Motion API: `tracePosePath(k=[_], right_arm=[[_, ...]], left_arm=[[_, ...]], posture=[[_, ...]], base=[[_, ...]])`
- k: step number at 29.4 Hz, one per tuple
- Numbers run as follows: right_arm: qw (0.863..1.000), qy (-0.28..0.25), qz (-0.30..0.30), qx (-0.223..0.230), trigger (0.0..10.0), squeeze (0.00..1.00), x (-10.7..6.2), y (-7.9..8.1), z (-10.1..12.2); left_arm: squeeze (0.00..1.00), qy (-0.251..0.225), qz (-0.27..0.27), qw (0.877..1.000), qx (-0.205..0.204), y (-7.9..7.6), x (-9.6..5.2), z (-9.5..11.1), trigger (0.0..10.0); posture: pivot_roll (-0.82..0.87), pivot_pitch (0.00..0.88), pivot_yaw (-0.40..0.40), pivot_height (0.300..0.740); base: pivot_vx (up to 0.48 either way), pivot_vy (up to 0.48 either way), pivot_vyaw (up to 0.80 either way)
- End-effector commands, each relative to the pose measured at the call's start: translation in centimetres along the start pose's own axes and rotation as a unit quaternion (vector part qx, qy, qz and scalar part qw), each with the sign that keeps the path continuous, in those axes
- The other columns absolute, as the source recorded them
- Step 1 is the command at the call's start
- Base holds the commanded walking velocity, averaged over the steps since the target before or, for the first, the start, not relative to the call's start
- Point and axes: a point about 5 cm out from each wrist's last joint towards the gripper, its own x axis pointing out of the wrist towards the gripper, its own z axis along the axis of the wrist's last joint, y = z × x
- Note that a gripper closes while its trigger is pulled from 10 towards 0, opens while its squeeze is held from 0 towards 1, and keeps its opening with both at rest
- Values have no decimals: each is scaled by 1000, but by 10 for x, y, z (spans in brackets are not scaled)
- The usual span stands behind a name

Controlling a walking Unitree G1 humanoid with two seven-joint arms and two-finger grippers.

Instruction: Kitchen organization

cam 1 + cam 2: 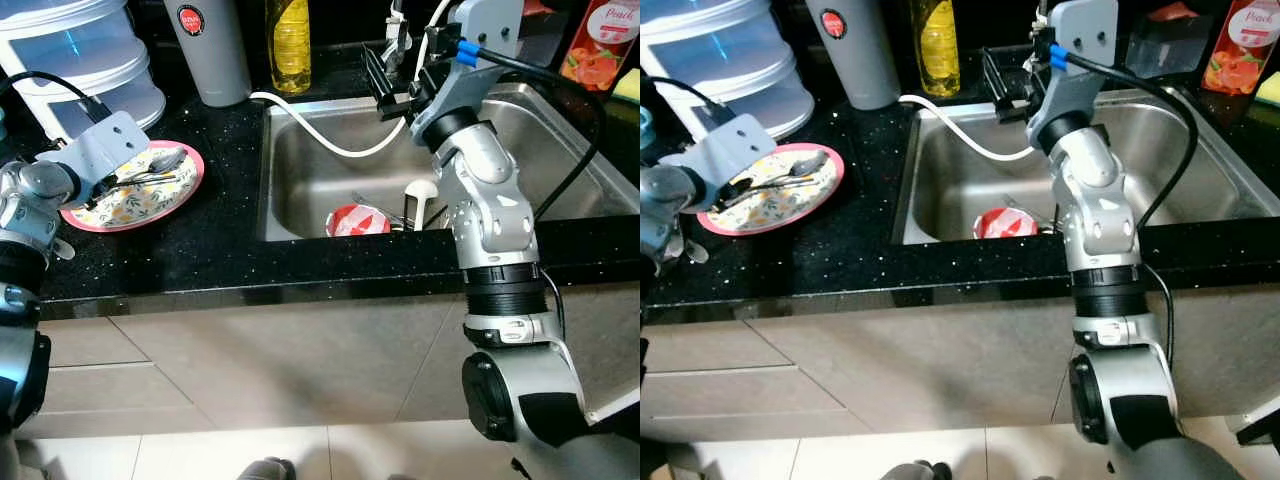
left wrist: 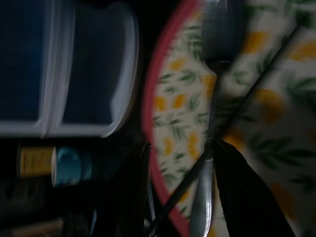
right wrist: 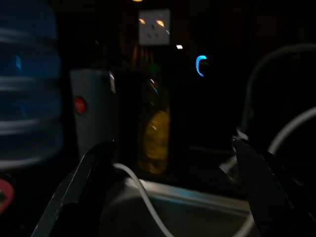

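Left gripper (image 1: 108,187) sits at the left edge of the head views, over the near rim of the floral plate (image 1: 140,205). In your left wrist view its fingers (image 2: 242,187) are spread, straddling the plate's pink rim, with a spoon (image 2: 210,123) and a thin dark stick lying between them. Nothing is pinched as far as you can see; the spoon handle runs close to one finger, but I can't tell if they touch.

Right gripper (image 1: 392,80) is up at the top centre of the left eye view, above the back edge of the sink (image 1: 300,170). Fingers are wide apart in your right wrist view, holding nothing, pointing toward the yellow oil bottle (image 3: 154,133) and the grey tumbler (image 3: 91,113).

Plate sits on the black countertop (image 1: 220,250), left of the sink, in the left-middle of the frame. It carries the spoon and other cutlery.

In the sink basin, centre frame: a red bowl (image 1: 358,220), some metal cutlery beside it, and a white-handled utensil (image 1: 420,190) just against the right arm. A white hose (image 1: 320,135) curves from the counter across the basin.

Upper left: stacked clear containers (image 1: 85,60). Upper right: a peach juice carton (image 1: 600,40).
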Motion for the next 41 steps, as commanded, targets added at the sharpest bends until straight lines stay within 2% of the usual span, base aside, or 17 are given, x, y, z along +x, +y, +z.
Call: tracePosePath(k=[1,5,8,12,19,20,24,25,26,27,32,33,34,36,37,39,41], right_arm=[[1000,6,4,-1,10000,0,1,-2,1],[1000,19,1,-2,10000,0,6,-5,0],[1000,22,2,-2,10000,0,7,-4,1],[1000,29,5,0,10000,0,7,-3,-1],[999,34,3,1,10000,0,4,-4,1],[999,38,-1,1,10000,0,1,-6,0],[999,42,-4,0,10000,0,-1,-8,-1],[999,49,-8,-2,10000,0,-5,-9,-1],[999,50,-8,-3,10000,0,-6,-9,0],[999,52,-9,-4,10000,0,-8,-10,1],[998,57,-11,-8,10000,0,-11,-12,3],[998,60,-13,-10,10000,0,-13,-14,3],[998,64,-15,-13,10000,0,-15,-16,3],[998,66,-17,-15,10000,0,-16,-17,4],[997,68,-18,-17,10000,0,-18,-18,4],[997,73,-22,-18,10000,0,-20,-19,4],[997,75,-26,-18,10000,0,-21,-19,4]], left_arm=[[0,27,-16,999,26,4,-5,-16,10000],[0,29,-52,997,54,-3,-5,-19,10000],[0,40,-60,995,68,-5,-5,-24,10000],[0,67,-42,993,83,-2,-5,-36,10000],[0,84,-22,992,94,2,-6,-42,9882],[0,93,-3,990,110,5,-5,-43,8314],[0,96,5,989,112,5,-4,-43,8392],[0,106,18,987,115,2,-2,-46,7176],[0,111,23,987,116,1,-2,-47,7176],[0,115,27,987,112,0,-1,-49,6275],[0,127,32,986,100,-3,0,-54,6196],[0,131,32,986,94,-4,0,-56,5020],[0,137,30,986,85,-7,1,-58,2745],[0,141,29,986,79,-9,1,-61,2745],[0,144,28,987,67,-11,1,-63,0],[0,148,26,988,48,-12,1,-66,0],[0,145,19,989,-2,-14,0,-68,0]], posture=[[135,118,103,740],[147,168,109,740],[153,184,109,740],[160,226,107,740],[156,264,115,740],[150,288,124,740],[149,292,125,740],[133,327,134,740],[129,331,134,740],[120,343,136,740],[112,362,138,740],[106,375,140,740],[99,391,142,740],[98,394,144,740],[97,396,145,740],[94,399,148,740],[94,400,150,740]], base=[[0,0,0],[0,0,0],[0,0,0],[0,0,0],[0,0,0],[0,0,0],[0,0,0],[0,0,0],[0,0,0],[0,0,0],[0,0,0],[0,0,0],[0,0,0],[0,0,0],[0,0,0],[0,0,0],[0,0,0]])
